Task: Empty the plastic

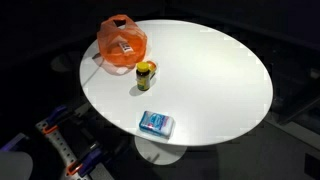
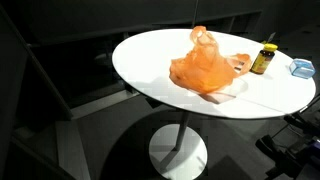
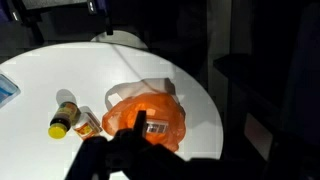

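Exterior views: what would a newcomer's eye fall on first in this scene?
The bright orange plastic bag stands out most, slumped near one edge of the round white table with some contents showing through. Close beside it stands a small yellow-lidded jar, and a blue packet lies apart from both, near another edge.
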Available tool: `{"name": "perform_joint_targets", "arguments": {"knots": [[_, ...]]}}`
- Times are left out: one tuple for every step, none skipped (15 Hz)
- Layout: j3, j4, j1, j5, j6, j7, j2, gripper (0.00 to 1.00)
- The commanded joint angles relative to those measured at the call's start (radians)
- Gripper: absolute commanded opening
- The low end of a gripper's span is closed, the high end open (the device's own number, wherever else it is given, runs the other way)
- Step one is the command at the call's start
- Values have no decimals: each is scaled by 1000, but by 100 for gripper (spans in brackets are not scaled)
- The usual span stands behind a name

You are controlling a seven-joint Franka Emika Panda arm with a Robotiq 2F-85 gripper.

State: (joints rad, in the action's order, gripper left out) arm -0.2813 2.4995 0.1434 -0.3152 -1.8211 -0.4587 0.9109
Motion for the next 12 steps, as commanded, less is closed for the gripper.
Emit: {"name": "perform_joint_targets", "arguments": {"knots": [[-8, -4, -14, -8, 6, 8, 2, 100], [-8, -4, -14, -8, 6, 8, 2, 100], [-8, -4, -14, -8, 6, 9, 2, 100], [-3, -8, -18, -5, 6, 12, -6, 100], [-1, -15, -28, 8, -1, 20, -15, 100], [4, -21, -35, 16, -6, 30, -25, 100], [7, -25, -45, 28, -15, 43, -37, 100], [11, -27, -52, 37, -27, 57, -47, 100], [19, -28, -57, 46, -42, 80, -62, 100], [26, -26, -60, 53, -64, 108, -78, 100], [35, -19, -57, 63, -92, 146, -95, 100], [45, -14, -53, 70, -119, 185, -114, 100]]}}
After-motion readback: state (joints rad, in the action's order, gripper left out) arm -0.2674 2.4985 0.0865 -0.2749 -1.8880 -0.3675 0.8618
